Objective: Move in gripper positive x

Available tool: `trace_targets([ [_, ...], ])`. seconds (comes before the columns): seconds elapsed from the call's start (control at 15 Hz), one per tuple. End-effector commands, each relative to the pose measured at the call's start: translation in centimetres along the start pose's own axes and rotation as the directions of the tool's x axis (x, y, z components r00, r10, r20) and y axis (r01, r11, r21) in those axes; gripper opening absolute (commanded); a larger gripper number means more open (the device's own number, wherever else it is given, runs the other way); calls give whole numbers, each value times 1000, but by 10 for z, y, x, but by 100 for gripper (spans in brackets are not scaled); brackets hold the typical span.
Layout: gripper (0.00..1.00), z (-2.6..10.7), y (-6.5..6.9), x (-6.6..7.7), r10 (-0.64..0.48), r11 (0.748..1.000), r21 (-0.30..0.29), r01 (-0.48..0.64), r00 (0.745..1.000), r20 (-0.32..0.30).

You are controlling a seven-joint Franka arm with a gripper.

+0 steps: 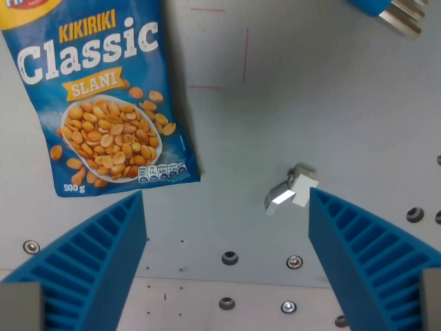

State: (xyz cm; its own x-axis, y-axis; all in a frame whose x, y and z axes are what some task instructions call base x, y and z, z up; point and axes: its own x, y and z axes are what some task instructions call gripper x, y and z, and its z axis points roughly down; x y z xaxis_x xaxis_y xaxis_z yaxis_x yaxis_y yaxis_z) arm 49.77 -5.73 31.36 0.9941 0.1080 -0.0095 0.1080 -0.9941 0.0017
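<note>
My gripper point(227, 200) is open and empty, with its two blue ribbed fingers point(96, 255) at the bottom left and bottom right of the wrist view. A blue "Kikiriki Classic" peanut bag point(103, 96) lies flat on the grey table at the wrist view's upper left, just above the left finger. A small shiny metal bracket point(291, 189) sits on the table close to the right finger's tip. Nothing is between the fingers.
A blue-handled tool with a metal end point(393, 12) shows at the top right corner. Thin red lines point(246, 55) are marked on the grey table. Screws and holes point(229, 258) dot the surface along the bottom, with more at the right edge.
</note>
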Motion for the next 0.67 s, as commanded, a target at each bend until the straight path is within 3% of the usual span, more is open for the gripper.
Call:
trace_targets([
  [0.07, 100, -2, 0, 5, 0, 1000, -1, 0, 1000, -4],
  [0.67, 100, -2, 0, 50, 0, 1000, -1, 0, 1000, -4],
])
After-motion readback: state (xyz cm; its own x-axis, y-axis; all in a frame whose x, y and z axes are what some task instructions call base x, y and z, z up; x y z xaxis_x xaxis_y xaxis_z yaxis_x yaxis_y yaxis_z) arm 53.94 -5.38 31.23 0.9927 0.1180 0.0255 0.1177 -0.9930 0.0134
